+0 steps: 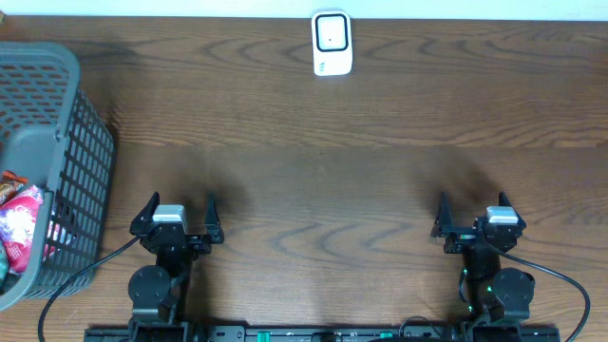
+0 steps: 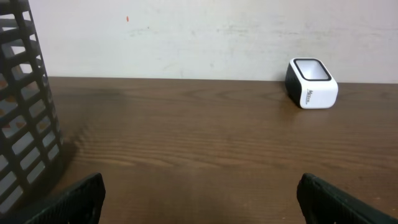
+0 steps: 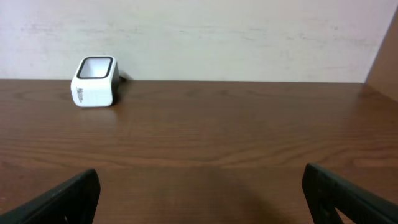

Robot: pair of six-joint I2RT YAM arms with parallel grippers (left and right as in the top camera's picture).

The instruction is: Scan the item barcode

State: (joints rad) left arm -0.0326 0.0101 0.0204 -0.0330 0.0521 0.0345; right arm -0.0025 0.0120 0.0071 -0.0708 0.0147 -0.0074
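Scanner [image 1: 332,43] at 12 o'clock on worktop [image 1: 304,171] | packet [image 1: 23,217] in basket [image 1: 85,161] at 9 | both jaws spread, empty | risk: packet may snag basket wall on lift, barcode could face away

A grey slatted basket [image 1: 87,166] stands on the brown wooden table [image 1: 323,190].

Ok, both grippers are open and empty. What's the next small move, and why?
Probably swing the left gripper over the basket, which is on its side of the table. Its jaws are open and empty, several items, a pink packet among them, lie in there, and the scanner has nothing before it.
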